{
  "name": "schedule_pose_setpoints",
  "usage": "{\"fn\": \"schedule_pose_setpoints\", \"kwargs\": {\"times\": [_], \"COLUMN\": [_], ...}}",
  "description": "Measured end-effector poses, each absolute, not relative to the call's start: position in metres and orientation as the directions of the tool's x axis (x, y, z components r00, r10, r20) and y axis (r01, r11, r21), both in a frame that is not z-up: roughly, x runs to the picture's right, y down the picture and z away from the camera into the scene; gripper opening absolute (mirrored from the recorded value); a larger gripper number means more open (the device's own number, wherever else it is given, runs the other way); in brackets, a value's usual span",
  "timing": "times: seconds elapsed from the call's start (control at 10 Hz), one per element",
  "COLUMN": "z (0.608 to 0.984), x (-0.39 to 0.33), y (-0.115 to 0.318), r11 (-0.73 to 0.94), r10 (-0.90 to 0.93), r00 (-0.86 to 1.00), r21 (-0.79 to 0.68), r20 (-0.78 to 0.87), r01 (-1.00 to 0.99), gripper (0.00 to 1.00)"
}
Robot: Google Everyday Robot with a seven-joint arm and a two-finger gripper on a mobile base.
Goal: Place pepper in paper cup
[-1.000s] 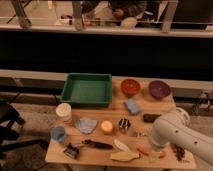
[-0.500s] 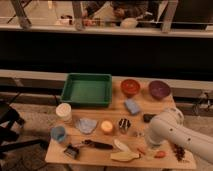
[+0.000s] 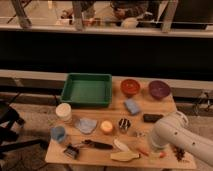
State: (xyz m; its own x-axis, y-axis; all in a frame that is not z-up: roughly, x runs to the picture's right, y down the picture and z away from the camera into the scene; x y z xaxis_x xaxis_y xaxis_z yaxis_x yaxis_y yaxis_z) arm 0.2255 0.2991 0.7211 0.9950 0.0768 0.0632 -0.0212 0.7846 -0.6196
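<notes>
The pepper (image 3: 143,150) is a slim red-orange piece lying near the table's front edge, right of the middle. The paper cup (image 3: 63,112) is white and stands upright at the table's left, in front of the green tray. My white arm (image 3: 172,132) reaches in from the right over the front right of the table. My gripper (image 3: 151,146) is at its lower end, right beside the pepper and just above the table. The arm hides most of it.
A green tray (image 3: 86,90), an orange bowl (image 3: 130,86) and a purple bowl (image 3: 159,89) stand at the back. A blue sponge (image 3: 132,106), blue cup (image 3: 58,133), blue cloth (image 3: 86,125), pale yellow piece (image 3: 125,156) and dark grapes (image 3: 179,154) lie around.
My arm has moved slightly down over the table's front right, keeping the gripper close to the pepper. The objects on the table have not moved.
</notes>
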Motion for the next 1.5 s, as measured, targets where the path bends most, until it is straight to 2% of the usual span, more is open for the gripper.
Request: {"fn": "schedule_pose_setpoints", "kwargs": {"times": [0.7,1.5], "z": [0.715,0.730], "x": [0.205,0.212], "y": [0.329,0.319], "r11": [0.756,0.759], "r10": [0.004,0.063], "r00": [0.991,0.989], "r21": [-0.649,-0.650], "r20": [0.133,0.133], "r01": [0.084,0.039], "gripper": [0.80,0.80]}}
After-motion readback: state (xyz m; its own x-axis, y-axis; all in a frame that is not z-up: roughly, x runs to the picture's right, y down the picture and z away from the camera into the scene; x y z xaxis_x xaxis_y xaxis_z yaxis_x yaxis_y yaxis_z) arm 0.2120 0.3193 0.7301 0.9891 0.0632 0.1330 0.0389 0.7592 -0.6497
